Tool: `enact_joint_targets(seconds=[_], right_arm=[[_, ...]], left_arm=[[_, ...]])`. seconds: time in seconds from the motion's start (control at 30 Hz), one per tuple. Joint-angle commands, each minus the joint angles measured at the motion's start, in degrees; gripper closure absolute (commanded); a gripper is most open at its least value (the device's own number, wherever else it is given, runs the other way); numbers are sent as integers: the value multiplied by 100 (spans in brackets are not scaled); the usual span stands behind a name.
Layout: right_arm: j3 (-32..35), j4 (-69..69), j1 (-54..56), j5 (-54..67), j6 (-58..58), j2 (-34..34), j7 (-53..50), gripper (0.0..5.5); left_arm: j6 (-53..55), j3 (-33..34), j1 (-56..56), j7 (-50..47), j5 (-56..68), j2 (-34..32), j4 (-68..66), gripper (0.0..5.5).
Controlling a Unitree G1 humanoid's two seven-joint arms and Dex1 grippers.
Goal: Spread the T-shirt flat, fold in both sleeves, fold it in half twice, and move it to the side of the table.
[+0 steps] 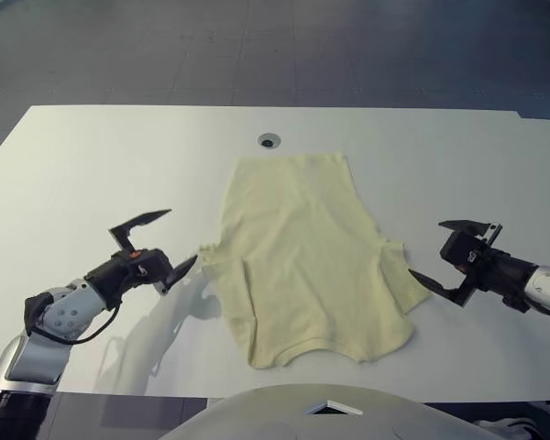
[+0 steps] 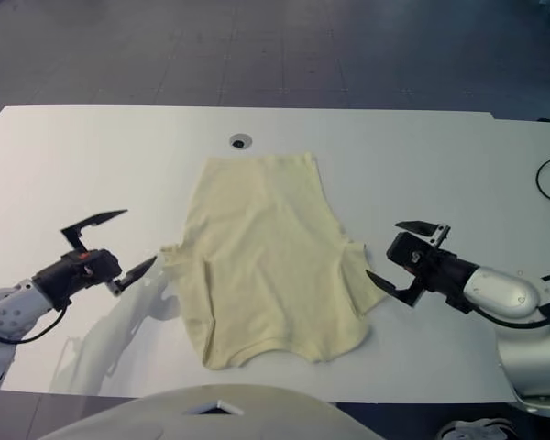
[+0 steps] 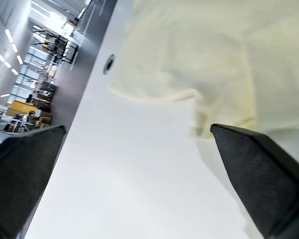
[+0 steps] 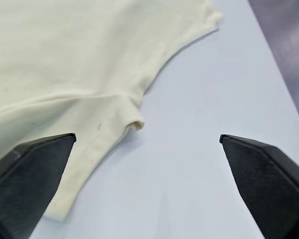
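Soft matt cloth T-shirt (image 1: 302, 261), smooth white table (image 1: 92, 165), slightly glossy

Wide white table (image 1: 82, 156) w/ round cable hole (image 1: 269, 140) nr far edge | dark grey tiled floor (image 1: 257, 46) beyond | bkgd, left wrist view: long hall, ceiling strip lights (image 3: 9, 36) lit, bright windows (image 3: 35, 55) (racks & gear there too blurred to tell) | even overhead light, soft shadows on tabletop
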State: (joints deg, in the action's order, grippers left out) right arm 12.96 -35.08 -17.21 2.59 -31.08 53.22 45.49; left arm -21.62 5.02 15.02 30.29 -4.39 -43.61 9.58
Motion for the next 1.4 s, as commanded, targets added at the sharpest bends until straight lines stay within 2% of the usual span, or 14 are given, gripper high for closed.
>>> enact_joint_targets(seconds=[0.03, 0.2, 0.4, 0.5, 0.7, 1.17, 1.4], right_arm=[[-439, 49, 304, -97, 17, -128, -140, 12], [-998, 131, 510, -143, -101, -359, -281, 12], [-1083, 263, 499, -170, -88, -372, -358, 12], [-1107, 280, 472, -175, -84, -364, -373, 10], [-1178, 322, 437, -212, -83, -354, -388, 10], [-1196, 287, 361, -265, -79, -363, -394, 10], [-1200, 309, 331, -309, -78, -375, -407, 10]], left_arm=[[694, -332, -141, 72, 484, 480, 467, 10], [2709, -343, 83, 148, 1410, 835, 928, 10], [4416, 185, 653, 129, 2754, 963, 1683, 10], [4935, 357, 964, 131, 3207, 976, 2103, 61], [5235, 368, 1148, 95, 3435, 1035, 2450, 156], [5008, -78, 738, 245, 2946, 1143, 1561, 398], [4988, 35, 744, 333, 3012, 1136, 1586, 519]])
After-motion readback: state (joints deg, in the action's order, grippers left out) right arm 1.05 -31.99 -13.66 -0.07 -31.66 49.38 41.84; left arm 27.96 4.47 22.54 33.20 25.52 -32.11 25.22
